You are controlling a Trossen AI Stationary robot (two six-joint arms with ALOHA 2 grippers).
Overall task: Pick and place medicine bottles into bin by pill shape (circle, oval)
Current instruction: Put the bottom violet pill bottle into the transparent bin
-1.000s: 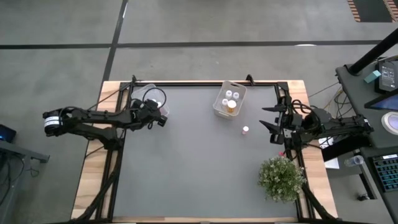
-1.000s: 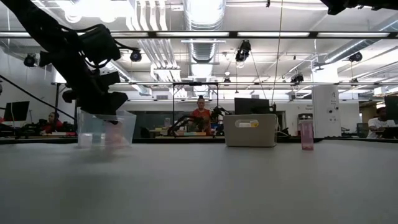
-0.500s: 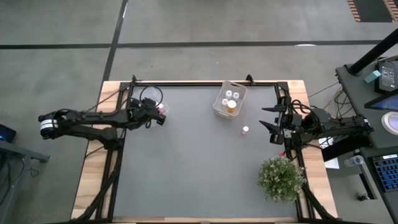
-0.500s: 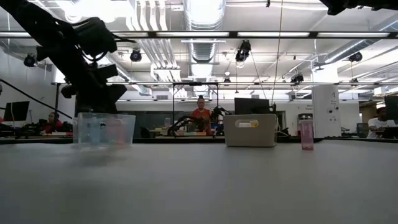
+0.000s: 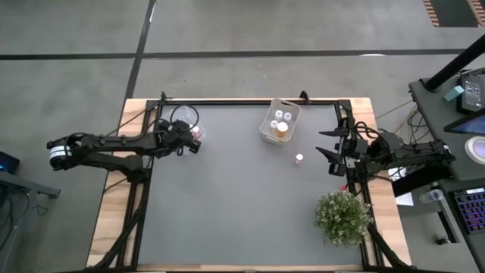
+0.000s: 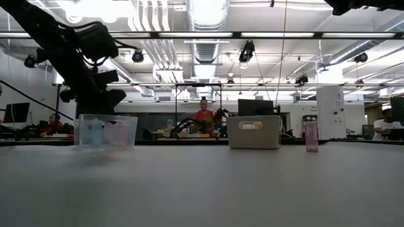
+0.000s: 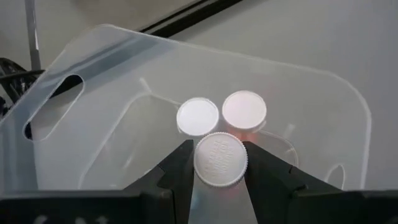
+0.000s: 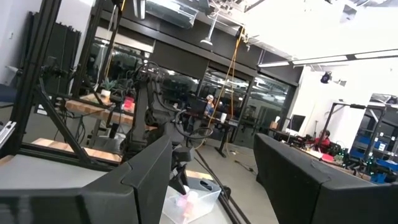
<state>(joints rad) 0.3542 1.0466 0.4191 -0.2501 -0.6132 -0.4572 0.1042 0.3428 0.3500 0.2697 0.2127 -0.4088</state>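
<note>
Bottle (image 7: 220, 160), white-capped, sits pinched between our left gripper's (image 7: 217, 169) nearly closed fingers over the clear bin (image 7: 311, 106), above two bottles inside. We judge it light, rigid and slick, best gripped across its ribbed cap. Our right gripper (image 5: 333, 151) waits open at the table's right edge.

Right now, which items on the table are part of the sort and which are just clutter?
Job: left pincer holding a white-capped bottle over the clear bin; second bin with bottles; lone pink bottle.
Clutter: green plant; idle right pincer.
</note>
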